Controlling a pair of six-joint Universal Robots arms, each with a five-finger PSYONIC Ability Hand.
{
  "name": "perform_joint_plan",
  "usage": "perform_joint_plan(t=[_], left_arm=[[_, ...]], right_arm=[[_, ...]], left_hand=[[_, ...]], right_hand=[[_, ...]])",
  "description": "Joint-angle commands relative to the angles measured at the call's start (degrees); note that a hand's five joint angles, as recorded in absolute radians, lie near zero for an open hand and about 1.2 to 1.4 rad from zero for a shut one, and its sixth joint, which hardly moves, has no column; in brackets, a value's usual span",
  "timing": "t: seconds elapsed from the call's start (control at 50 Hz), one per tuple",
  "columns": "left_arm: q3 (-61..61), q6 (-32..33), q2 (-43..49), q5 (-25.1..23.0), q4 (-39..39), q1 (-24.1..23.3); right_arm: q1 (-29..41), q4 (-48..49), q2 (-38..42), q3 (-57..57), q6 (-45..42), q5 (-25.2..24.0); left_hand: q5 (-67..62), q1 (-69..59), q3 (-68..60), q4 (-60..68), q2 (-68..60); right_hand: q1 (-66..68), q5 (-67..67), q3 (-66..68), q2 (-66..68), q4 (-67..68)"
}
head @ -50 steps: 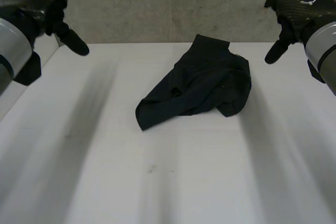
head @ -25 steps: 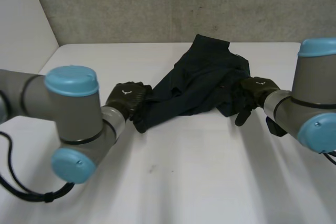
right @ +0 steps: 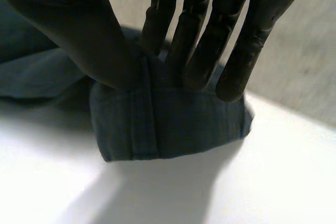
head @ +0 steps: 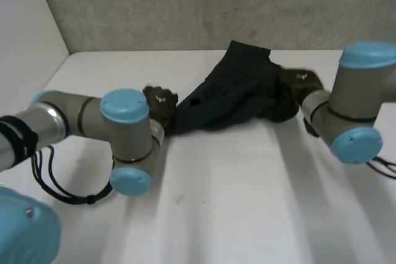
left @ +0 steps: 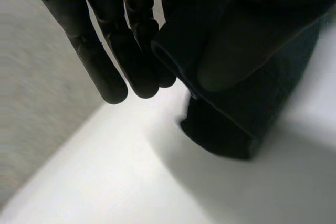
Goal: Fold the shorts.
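Note:
Dark navy shorts (head: pixel 238 88) lie crumpled at the back middle of the white table (head: pixel 247 202). My left hand (head: pixel 159 104) is at their near-left corner. In the left wrist view that hand (left: pixel 100 61) pinches a hem of the shorts (left: pixel 226 119) between thumb and fingers. My right hand (head: pixel 301 83) is at the shorts' right edge. In the right wrist view this hand (right: pixel 241 51) has its thumb and fingers closed on a bunched fold of the shorts (right: pixel 168 124), which is lifted off the table.
A grey wall (head: pixel 185 4) stands just behind the table's far edge, and a white side panel (head: pixel 25 41) rises at the left. My left arm (head: pixel 124 134) lies low across the table's left half.
Both arms came down from raised positions to the shorts. Both hands went from open to pinched on the cloth, and the shorts' left corner has been moved slightly to the right.

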State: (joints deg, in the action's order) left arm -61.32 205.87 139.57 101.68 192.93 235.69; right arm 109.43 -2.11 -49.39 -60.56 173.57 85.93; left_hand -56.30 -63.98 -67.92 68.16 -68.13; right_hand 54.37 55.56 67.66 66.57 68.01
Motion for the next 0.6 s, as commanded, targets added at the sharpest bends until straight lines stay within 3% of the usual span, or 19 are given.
perform_joint_plan(t=[0.02, 0.24, 0.38, 0.5, 0.6], left_arm=[[-5.03, -0.65, -17.12, 0.45, 3.68, 0.29], [-10.39, -1.26, -44.61, 0.36, 3.07, 0.73], [-10.04, -1.35, -55.53, 0.1, -0.35, 0.29], [-9.87, -1.35, -54.5, -0.08, -1.06, 1.17], [-9.6, -1.26, -43.8, -0.17, -0.8, 2.75]], right_arm=[[-0.54, -0.7, -13.79, -1.23, -8.15, -0.24], [-0.62, -5.96, -33.81, 1.49, -16.59, 0.12], [-0.01, -11.59, -38.59, 4.92, -16.77, -0.32], [0.08, -13.19, -36.93, 4.58, -16.68, -0.41], [0.51, -13.01, -26.14, 5.27, -16.51, -0.06]], left_hand=[[-13.7, -16.02, -12.08, 11.84, -11.87], [-13.7, -16.02, -12.08, 11.84, -11.87], [-13.7, -16.02, -12.08, 11.84, -11.87], [-13.7, -16.02, -12.08, 11.84, -11.87], [-13.7, -16.02, -12.08, 11.84, -11.87]], right_hand=[[25.63, 14.44, 12.34, 13.43, 11.99], [25.63, 14.44, 12.34, 13.43, 11.99], [25.63, 14.44, 12.34, 13.43, 11.99], [25.63, 14.44, 12.34, 13.43, 11.99], [25.63, 14.44, 12.34, 13.43, 11.99]])
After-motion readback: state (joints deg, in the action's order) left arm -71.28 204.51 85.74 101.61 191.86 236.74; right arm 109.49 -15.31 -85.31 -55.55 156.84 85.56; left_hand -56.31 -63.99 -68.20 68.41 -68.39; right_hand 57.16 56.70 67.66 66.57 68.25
